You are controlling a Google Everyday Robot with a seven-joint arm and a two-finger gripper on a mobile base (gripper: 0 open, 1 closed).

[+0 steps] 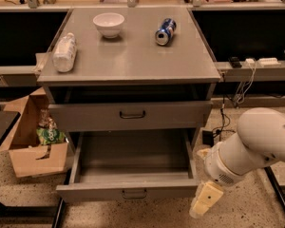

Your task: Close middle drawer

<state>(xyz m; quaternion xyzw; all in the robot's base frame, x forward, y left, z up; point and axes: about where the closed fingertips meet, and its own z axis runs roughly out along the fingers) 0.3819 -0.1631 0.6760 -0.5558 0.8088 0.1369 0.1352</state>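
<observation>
The middle drawer is pulled far out of the grey cabinet, showing its deep empty tray and a small dark bar handle at the centre of its front panel. The drawer above it stands slightly out, with a dark gap over its front. My gripper, cream-coloured at the end of the white arm, hangs low in front of the middle drawer's front right corner, overlapping it in view and apart from the handle.
On the cabinet top are a white bowl, a blue can on its side and a clear plastic bottle. A cardboard box with a green packet stands on the floor at left. Cables hang at right.
</observation>
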